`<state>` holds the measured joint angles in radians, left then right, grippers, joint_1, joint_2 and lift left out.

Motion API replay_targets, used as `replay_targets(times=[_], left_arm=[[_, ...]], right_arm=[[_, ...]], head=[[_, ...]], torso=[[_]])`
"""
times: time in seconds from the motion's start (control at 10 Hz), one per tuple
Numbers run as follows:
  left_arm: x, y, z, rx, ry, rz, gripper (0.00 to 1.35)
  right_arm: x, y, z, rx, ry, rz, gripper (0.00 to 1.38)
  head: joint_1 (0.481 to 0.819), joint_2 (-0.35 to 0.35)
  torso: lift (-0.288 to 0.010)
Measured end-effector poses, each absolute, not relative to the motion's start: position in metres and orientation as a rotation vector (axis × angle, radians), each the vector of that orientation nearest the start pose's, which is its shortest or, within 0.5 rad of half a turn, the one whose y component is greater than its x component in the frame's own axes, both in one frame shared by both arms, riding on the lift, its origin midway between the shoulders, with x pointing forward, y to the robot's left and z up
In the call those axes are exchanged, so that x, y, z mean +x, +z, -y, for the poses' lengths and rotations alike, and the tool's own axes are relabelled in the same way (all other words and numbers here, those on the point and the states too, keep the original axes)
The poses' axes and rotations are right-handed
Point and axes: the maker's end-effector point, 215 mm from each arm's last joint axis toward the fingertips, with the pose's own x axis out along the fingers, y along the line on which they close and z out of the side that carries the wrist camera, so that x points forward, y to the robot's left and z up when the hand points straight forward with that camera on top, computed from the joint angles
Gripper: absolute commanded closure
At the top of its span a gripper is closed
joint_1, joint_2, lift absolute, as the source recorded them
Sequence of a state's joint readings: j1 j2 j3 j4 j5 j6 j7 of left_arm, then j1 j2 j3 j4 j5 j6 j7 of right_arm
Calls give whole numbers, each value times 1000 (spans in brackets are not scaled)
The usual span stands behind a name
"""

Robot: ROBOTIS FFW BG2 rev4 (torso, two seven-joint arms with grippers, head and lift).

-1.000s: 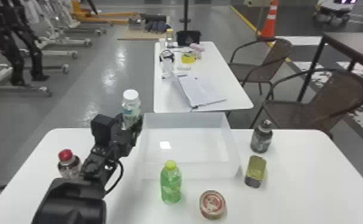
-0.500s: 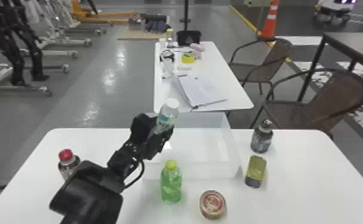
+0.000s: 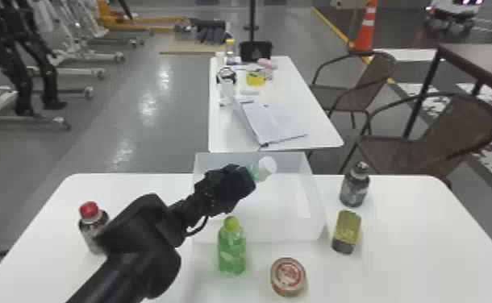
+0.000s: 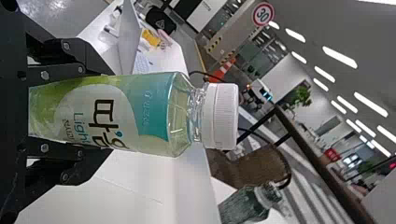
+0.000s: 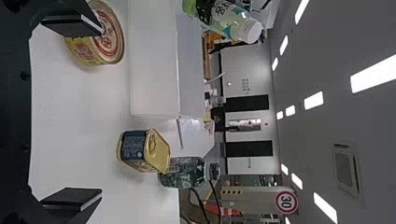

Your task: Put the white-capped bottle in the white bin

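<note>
Fingers of the left gripper (image 4: 109, 113) hug the white-capped bottle (image 4: 154, 114) low down, tipped over the white bin (image 3: 263, 230), likely so it can go in, while the right gripper (image 5: 102, 112) is empty, spread wide.

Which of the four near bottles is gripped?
The white-capped bottle, held tilted in the left gripper above the bin; the red-capped bottle, green bottle and dark bottle stand on the table.

The white table (image 3: 418, 250) holds the white bin (image 3: 281, 230), three bottles (image 3: 232, 254) and two tins (image 3: 288, 276).
</note>
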<state>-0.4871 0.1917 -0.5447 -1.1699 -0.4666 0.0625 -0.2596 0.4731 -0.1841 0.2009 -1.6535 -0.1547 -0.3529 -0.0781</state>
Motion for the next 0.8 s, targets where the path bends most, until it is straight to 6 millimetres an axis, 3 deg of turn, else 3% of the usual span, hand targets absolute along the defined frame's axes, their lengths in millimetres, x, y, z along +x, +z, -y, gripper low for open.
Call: replay_targets(times=[0.1,0.2,0.3,0.4,0.8], left_arm=[[671,-372,-41,999,-632,-59,822],[675,-372,-42,1075,-633,-67,659],[679,-370,-47,1109,-622,-68,283],[682,-365,-52,1118,-607,-60,68],[688,-357,-64,1113,-581,-55,142]], right_arm=[[410,-443,182,63,126,-74,85],[411,-442,181,64,128,-72,85],[411,-442,181,64,128,-73,85],[411,-442,181,65,128,-73,85],[411,-442,182,65,128,-73,85]], head=[[549,0],[549,0],[549,0],[549,0],[549,0]], torso=[[-100],[-100],[-100],[-100],[-100]])
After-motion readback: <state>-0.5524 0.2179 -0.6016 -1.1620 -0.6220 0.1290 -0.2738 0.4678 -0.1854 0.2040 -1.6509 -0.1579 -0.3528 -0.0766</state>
